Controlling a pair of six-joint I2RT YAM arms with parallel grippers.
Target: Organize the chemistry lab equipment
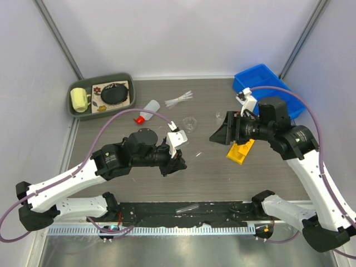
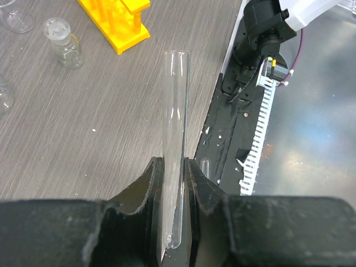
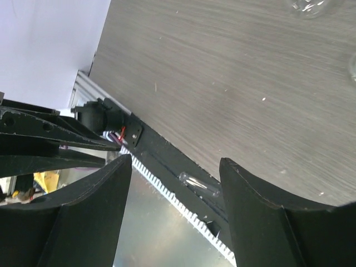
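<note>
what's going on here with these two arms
Two robot arms are sorting lab gear on a table. The left gripper is shut on a clear test tube, gripping it near its closed end. The right gripper is open and empty, raised near the yellow rack. A white squeeze bottle, some pipettes and a small beaker sit loose further back. Another tube lies on the black strip at the near edge.
</note>
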